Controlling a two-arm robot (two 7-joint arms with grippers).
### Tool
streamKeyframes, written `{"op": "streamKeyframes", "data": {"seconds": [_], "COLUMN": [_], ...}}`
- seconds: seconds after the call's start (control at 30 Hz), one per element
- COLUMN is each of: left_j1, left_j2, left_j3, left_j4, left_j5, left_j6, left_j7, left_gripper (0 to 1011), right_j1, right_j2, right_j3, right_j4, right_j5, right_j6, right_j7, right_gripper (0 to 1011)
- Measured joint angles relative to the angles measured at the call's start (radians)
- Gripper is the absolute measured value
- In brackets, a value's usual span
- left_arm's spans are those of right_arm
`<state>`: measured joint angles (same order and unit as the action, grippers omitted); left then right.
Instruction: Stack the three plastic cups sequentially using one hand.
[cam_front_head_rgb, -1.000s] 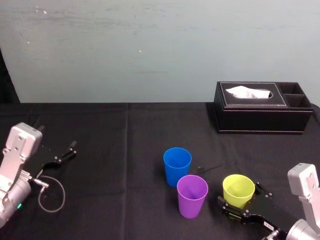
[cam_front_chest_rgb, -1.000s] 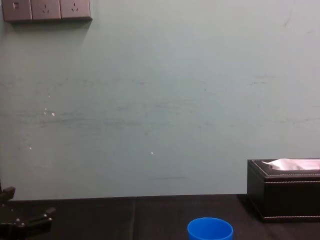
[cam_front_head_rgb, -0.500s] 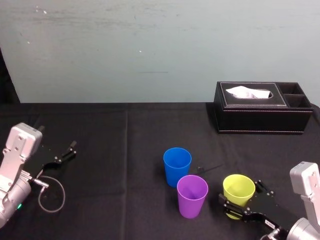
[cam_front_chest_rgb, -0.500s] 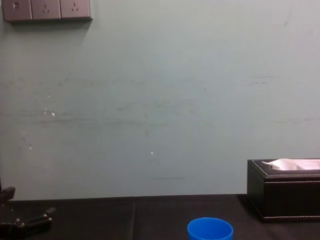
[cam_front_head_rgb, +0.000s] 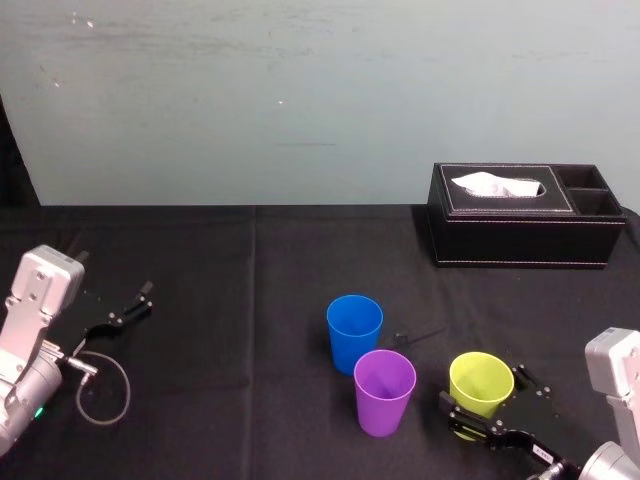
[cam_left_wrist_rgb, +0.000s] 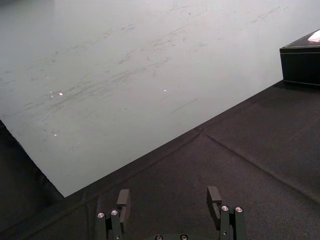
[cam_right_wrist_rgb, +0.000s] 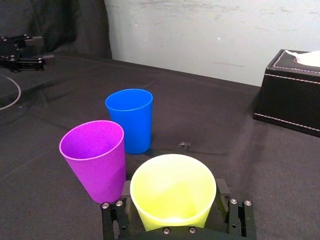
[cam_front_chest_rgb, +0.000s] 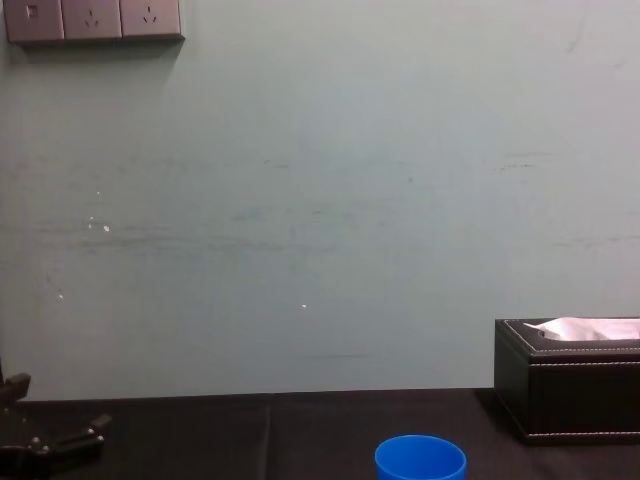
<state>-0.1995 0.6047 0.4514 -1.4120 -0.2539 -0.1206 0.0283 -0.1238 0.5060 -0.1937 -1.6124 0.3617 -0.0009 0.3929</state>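
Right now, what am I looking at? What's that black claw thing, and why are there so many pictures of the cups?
It is a robot with two arms, and each arm ends in a claw called a gripper. The pictures come from cameras on its head, its chest and both wrists. On the black-clothed table stand a blue plastic cup, a purple plastic cup and a yellow-green plastic cup, with a black tissue box farther back on the right. The right gripper is open around the yellow-green plastic cup, one finger on each side; its wrist camera looks right into the cup. The left gripper rests open at the table's left side, holding nothing.
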Motion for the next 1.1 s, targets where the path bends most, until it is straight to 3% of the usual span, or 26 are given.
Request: {"op": "streamKeyframes", "data": {"seconds": [0.43, 0.67, 0.73, 1.1], "left_j1": [0.0, 0.0, 0.0, 0.0], "left_j2": [0.0, 0.0, 0.0, 0.0], "left_j3": [0.0, 0.0, 0.0, 0.0], "left_j4": [0.0, 0.0, 0.0, 0.0], "left_j5": [0.0, 0.0, 0.0, 0.0], "left_j6": [0.0, 0.0, 0.0, 0.0], "left_j7": [0.0, 0.0, 0.0, 0.0], "left_gripper": [1000, 1000, 1000, 1000], "right_j1": [-0.001, 0.0, 0.0, 0.0], "right_j2": [0.001, 0.001, 0.001, 0.001], "right_j3": [0.001, 0.001, 0.0, 0.002], "right_j4": [0.0, 0.0, 0.0, -0.004], "right_j5": [0.002, 0.002, 0.002, 0.002], "right_j6": [0.003, 0.003, 0.003, -0.001], "right_j7": [-0.003, -0.003, -0.003, -0.003], "right_gripper": [1003, 883, 802, 743]}}
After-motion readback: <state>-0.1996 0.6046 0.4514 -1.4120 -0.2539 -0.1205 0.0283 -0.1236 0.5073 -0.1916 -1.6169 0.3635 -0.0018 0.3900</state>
